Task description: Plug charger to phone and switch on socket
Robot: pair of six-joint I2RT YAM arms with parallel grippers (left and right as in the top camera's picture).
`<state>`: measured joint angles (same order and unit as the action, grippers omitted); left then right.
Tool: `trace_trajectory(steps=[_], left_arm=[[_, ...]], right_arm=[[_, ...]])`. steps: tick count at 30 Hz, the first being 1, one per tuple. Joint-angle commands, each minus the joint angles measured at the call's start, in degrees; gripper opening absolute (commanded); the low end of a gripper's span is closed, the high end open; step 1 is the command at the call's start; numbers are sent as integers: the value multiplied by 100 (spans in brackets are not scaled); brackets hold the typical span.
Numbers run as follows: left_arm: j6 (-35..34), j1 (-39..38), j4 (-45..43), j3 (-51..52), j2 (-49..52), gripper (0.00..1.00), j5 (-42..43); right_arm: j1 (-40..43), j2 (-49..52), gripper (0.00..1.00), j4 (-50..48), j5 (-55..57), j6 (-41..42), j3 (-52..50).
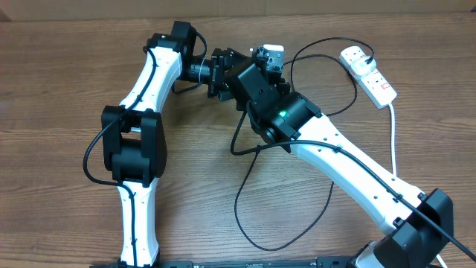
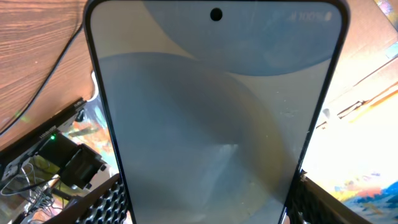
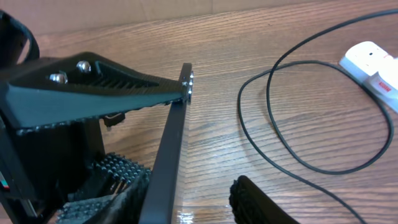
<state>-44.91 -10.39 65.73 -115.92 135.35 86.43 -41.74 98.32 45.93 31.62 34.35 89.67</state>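
The phone (image 2: 211, 118) fills the left wrist view, its light screen facing the camera. My left gripper (image 2: 208, 205) is shut on it across its width, one ribbed finger (image 2: 102, 202) on each long edge. The right wrist view shows the phone (image 3: 171, 143) edge-on and lifted off the table. My right gripper (image 3: 189, 186) straddles that edge: one finger (image 3: 127, 190) lies against the phone, the other (image 3: 261, 202) stands apart. The charger cable (image 3: 240, 109) loops over the wood to the socket (image 3: 373, 65); its connector tip is not visible.
Both wrists crowd together at the back centre of the overhead view, where the left gripper (image 1: 223, 74) reaches in. The socket (image 1: 375, 78) lies at the back right, its thick white cord (image 1: 393, 141) running toward the front. The black cable (image 1: 237, 205) loops across the middle.
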Motion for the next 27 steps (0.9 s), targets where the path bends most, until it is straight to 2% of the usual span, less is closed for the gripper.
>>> trace_trajectory(steps=[1, 10, 27], left_arm=[[-35, 24, 0, -162, 28, 65, 153], [-33, 24, 0, -162, 28, 65, 155], [9, 24, -2, -162, 28, 65, 149]], right_arm=[[-31, -13, 38, -9, 61, -24, 116], [-31, -13, 29, 0, -83, -4, 114], [-31, -2, 21, -2, -81, -2, 105]])
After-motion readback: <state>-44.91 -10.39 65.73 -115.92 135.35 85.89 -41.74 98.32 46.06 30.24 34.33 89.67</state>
